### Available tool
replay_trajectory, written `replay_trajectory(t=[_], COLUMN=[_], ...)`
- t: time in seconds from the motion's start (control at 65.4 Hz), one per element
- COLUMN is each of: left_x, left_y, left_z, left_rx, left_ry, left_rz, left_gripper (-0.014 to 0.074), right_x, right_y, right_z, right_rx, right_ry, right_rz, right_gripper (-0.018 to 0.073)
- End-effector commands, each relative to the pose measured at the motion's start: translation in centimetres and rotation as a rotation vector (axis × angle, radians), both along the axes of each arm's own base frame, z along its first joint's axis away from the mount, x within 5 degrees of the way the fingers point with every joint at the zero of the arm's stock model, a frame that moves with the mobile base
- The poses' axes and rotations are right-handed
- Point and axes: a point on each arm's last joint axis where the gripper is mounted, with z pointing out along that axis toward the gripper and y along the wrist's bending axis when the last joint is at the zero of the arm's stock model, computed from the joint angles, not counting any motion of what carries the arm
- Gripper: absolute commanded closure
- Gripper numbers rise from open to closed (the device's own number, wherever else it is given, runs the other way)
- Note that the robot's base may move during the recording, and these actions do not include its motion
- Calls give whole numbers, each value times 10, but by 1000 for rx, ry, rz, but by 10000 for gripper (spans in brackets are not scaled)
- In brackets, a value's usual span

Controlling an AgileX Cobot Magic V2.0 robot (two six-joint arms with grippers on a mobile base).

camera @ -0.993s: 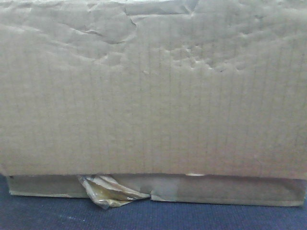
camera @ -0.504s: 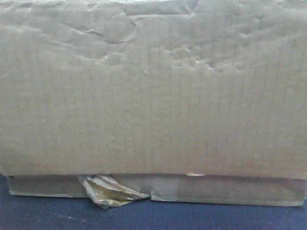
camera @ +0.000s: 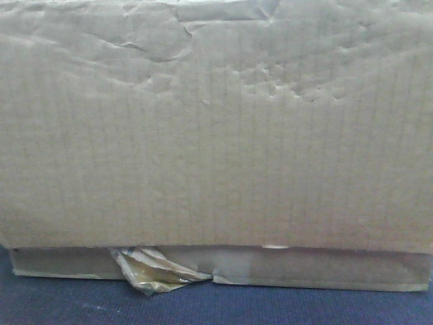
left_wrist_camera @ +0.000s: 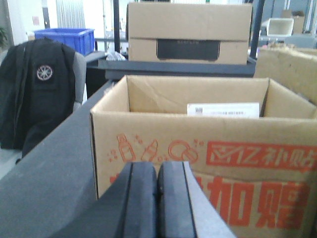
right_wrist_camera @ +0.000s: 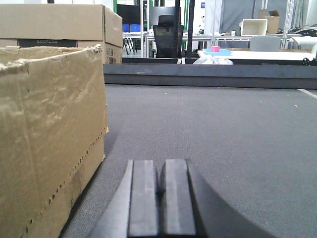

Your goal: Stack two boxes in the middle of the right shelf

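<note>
A tan cardboard box with a creased, dented face fills the front view, very close. A crumpled tape scrap hangs at its bottom edge. In the right wrist view a plain tan box with a dented side stands just left of my right gripper, which is shut and empty, low over the grey surface. My left gripper is shut and empty, right in front of an open cardboard box with red print. Another tan box shows at the right edge. The steel shelf is out of view.
A closed cardboard box with a dark handle slot stands at the back; it also shows in the right wrist view. A blue bin and a black jacket on a chair are at the left. The grey carpeted surface stretches to a dark raised edge.
</note>
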Motion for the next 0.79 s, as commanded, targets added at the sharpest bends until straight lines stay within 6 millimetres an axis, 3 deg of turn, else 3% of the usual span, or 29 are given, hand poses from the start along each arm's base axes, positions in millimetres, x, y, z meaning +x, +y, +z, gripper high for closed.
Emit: replay_trajectory(t=[0.0, 0.138, 0.306, 0.428, 0.657, 0.779], left_x=[-1, -4, -15, -10, 32, 64], left_y=[0, -1, -2, -3, -5, -3], left_z=[5, 18, 65, 98, 133, 143], left_rx=[9, 7, 4, 5, -44, -51], left_ry=[-54, 0, 127, 312, 785, 829], left_rz=[-1, -7, -21, -32, -76, -75], left_gripper=[707, 707, 707, 707, 707, 707], right_x=[0, 0, 0, 0, 0, 0], right_y=[0, 0, 0, 0, 0, 0], right_z=[1, 1, 1, 1, 1, 1], right_rx=[1, 1, 1, 1, 1, 1], right_ry=[-14, -14, -14, -14, -14, -14], right_rz=[-2, -2, -2, -2, -2, -2], right_gripper=[722, 722, 722, 722, 722, 722])
